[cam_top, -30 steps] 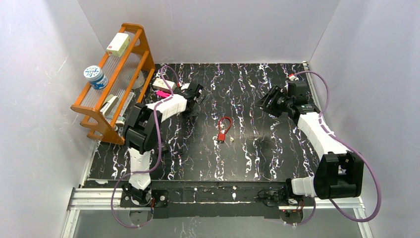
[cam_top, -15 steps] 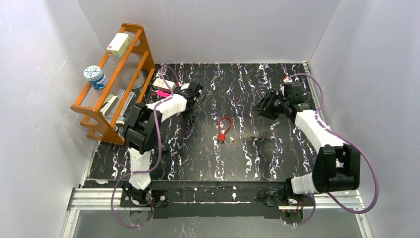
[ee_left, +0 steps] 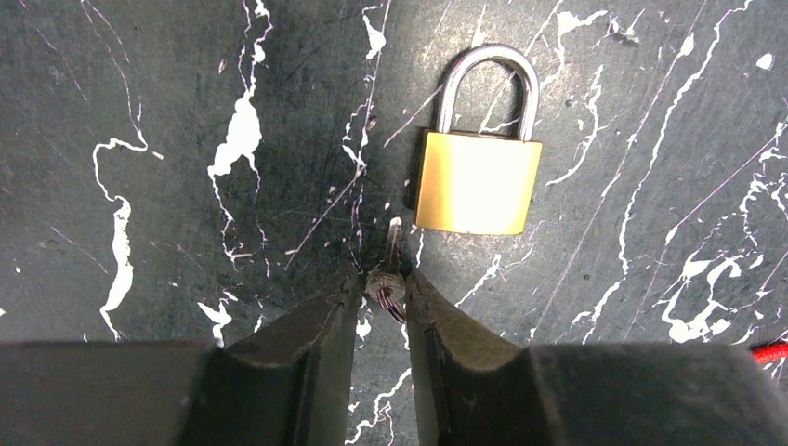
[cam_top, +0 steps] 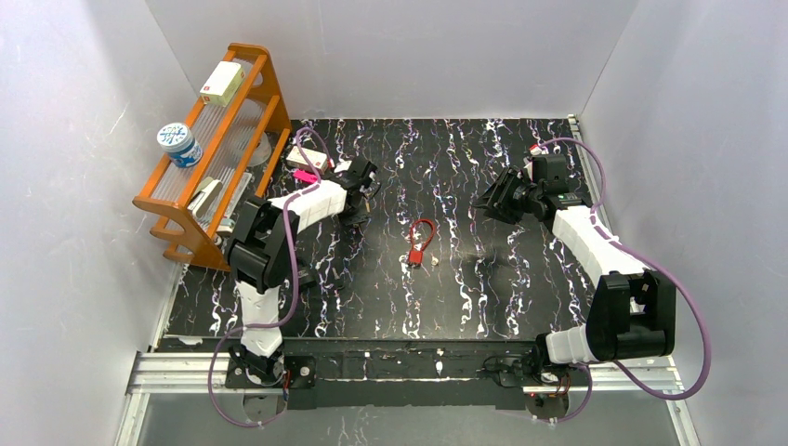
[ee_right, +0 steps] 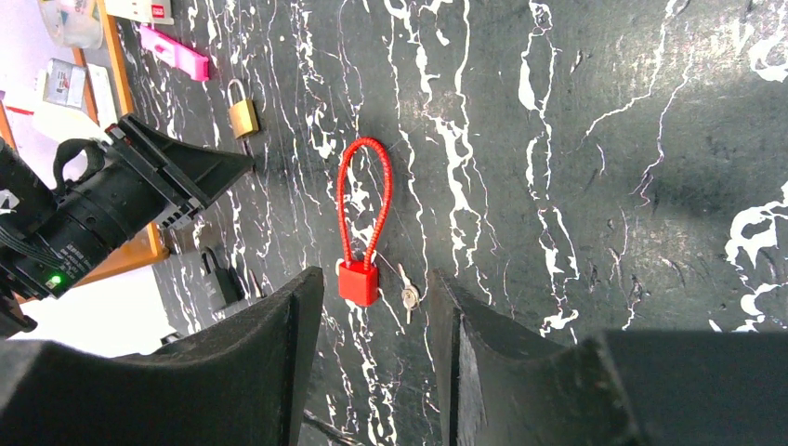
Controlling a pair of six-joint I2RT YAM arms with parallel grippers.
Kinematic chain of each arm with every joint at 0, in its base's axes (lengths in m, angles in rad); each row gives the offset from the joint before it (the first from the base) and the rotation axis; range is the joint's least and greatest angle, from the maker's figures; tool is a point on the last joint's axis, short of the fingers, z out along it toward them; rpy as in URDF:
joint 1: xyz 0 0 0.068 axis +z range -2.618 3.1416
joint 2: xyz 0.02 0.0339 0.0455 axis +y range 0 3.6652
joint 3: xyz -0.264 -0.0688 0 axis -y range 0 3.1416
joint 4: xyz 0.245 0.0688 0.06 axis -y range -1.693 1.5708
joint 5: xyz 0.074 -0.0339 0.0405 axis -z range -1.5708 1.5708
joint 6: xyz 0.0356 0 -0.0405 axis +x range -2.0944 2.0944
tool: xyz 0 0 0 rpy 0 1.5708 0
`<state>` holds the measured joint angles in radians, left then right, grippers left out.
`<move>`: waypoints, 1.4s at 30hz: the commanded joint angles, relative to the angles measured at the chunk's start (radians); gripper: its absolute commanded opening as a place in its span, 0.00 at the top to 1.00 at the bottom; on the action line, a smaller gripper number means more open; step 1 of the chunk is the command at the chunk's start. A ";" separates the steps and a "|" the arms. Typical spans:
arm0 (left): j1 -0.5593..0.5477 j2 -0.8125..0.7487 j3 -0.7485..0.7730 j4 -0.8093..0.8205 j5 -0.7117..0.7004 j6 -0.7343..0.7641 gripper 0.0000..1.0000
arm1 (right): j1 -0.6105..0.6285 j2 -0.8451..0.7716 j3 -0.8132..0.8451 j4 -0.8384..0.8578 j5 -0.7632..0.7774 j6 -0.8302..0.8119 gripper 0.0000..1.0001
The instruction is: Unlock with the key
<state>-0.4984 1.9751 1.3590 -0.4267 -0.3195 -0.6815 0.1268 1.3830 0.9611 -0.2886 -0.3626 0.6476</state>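
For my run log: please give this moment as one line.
left claw: shut on key | key: tip near brass padlock, not inserted | right claw: open, empty, facing red cable lock

Lighting: bright, even, diffuse from overhead. Shadows: soft, faint, under my left claw (ee_left: pixel 381 283). Focus: claw itself dark, soft-edged; key (ee_left: pixel 390 277) at its tips and padlock (ee_left: pixel 478 181) just ahead sharp. Glare: strong, on padlock's brass body.

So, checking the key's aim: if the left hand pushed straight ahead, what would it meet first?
Likely the brass padlock; the key it holds aims just beside its near corner, though.
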 commanded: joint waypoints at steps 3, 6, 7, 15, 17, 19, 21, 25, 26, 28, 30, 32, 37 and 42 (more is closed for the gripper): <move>0.004 -0.037 -0.035 -0.058 0.023 -0.028 0.80 | 0.009 0.002 0.043 0.021 -0.004 -0.016 0.47; 0.004 -0.039 -0.035 -0.060 0.024 -0.029 0.83 | 0.012 0.002 0.045 0.020 -0.004 -0.016 0.47; 0.004 -0.040 -0.036 -0.060 0.024 -0.030 0.84 | 0.012 0.003 0.047 0.021 -0.004 -0.016 0.47; 0.004 -0.066 -0.044 -0.069 -0.004 -0.038 0.96 | 0.016 0.005 0.054 0.023 -0.010 -0.013 0.47; 0.004 -0.070 -0.044 -0.070 0.000 -0.039 0.97 | 0.016 0.008 0.053 0.024 -0.013 -0.012 0.47; 0.004 -0.073 -0.045 -0.069 -0.001 -0.038 0.91 | 0.018 0.010 0.053 0.025 -0.015 -0.011 0.47; 0.004 -0.073 -0.048 -0.071 -0.002 -0.038 0.76 | 0.020 0.010 0.053 0.027 -0.018 -0.011 0.47; 0.004 -0.080 -0.056 -0.073 -0.011 -0.047 0.63 | 0.022 0.008 0.054 0.024 -0.015 -0.012 0.47; 0.004 -0.082 -0.060 -0.074 -0.014 -0.050 0.62 | 0.022 0.009 0.057 0.018 -0.010 -0.012 0.47; 0.004 -0.091 -0.063 -0.077 -0.015 -0.052 0.64 | 0.022 0.011 0.068 0.000 -0.003 -0.011 0.48; 0.004 -0.097 -0.067 -0.078 -0.013 -0.058 0.70 | 0.022 0.012 0.076 -0.013 0.009 -0.011 0.49; 0.004 -0.104 -0.070 -0.078 -0.007 -0.064 0.76 | 0.024 0.013 0.082 -0.020 0.018 -0.011 0.49; 0.004 -0.110 -0.071 -0.080 -0.018 -0.063 0.81 | 0.024 0.019 0.086 -0.022 0.005 -0.010 0.49; 0.004 -0.106 -0.068 -0.079 -0.030 -0.048 0.88 | 0.028 0.020 0.096 -0.024 -0.001 -0.012 0.49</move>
<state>-0.4931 1.9263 1.3022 -0.4698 -0.3134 -0.7296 0.1474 1.3964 1.0016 -0.3065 -0.3546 0.6479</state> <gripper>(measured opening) 0.137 0.510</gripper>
